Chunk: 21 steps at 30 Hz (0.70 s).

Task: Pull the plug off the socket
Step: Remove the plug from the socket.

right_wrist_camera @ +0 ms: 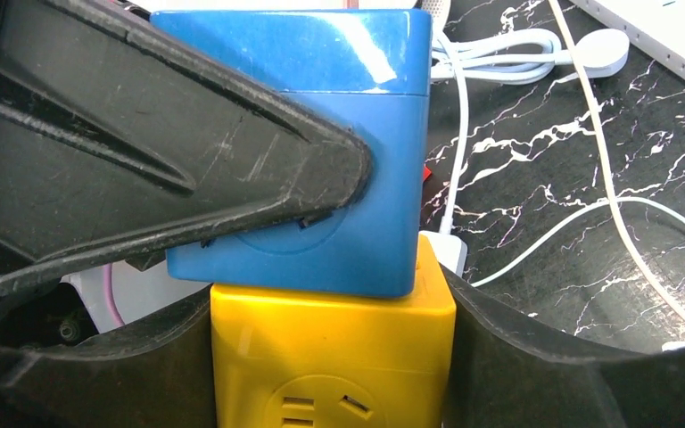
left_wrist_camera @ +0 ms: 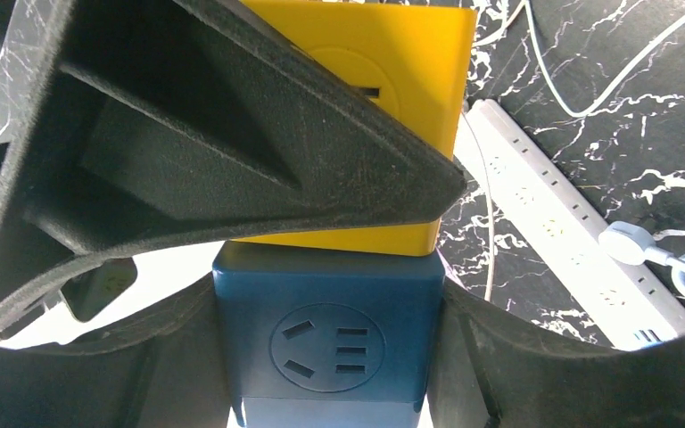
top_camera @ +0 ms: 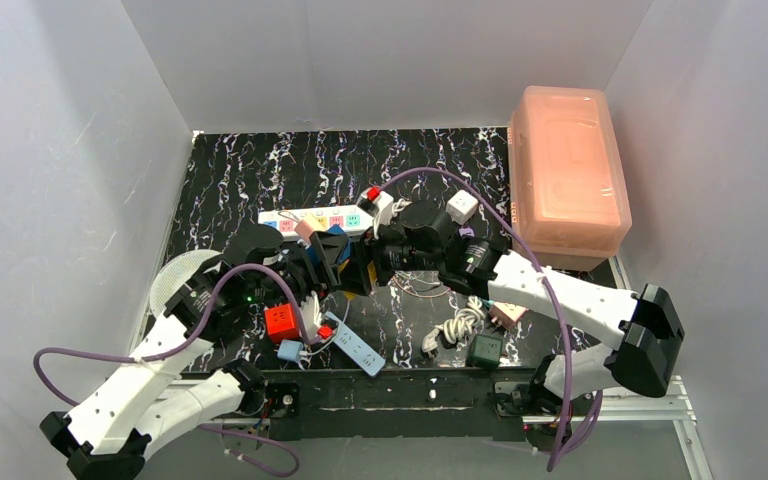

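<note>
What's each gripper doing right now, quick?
Left gripper: closed on the blue socket cube.
Right gripper: closed on the yellow socket cube.

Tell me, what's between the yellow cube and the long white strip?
A thin white cord on the black table lies between yellow cube and white strip; left wrist view.

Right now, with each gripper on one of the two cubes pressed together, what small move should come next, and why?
Probably draw the two arms straight apart. The left gripper clamps the blue cube, the right gripper clamps the yellow cube, and the cubes sit flush face to face, seemingly not yet separated; a straight pull should part them without twisting.
</note>
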{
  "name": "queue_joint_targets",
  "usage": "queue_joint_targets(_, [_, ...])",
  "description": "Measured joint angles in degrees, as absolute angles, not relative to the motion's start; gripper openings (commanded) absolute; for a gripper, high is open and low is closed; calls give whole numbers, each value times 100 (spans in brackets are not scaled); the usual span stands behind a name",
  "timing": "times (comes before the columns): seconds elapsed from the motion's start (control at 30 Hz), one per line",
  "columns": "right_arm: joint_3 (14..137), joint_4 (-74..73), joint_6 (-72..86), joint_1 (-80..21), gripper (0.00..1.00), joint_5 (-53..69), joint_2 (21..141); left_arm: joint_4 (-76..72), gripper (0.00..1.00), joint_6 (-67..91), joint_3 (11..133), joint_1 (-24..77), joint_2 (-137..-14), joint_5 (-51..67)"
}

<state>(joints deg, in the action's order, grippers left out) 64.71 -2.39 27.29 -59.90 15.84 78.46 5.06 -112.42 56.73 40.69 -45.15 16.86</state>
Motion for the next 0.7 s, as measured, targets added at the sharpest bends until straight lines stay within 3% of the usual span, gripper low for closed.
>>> queue_joint_targets(0.2, [6473, -311, 2700, -5979, 1, 1640, 7926, 609, 0, -11246, 5673, 4069, -4593, 1643])
queue_joint_targets(0.7, [5684, -563, 2810, -6053, 1, 1267, 6932, 451, 0, -11273, 5747, 4318, -4971, 2268])
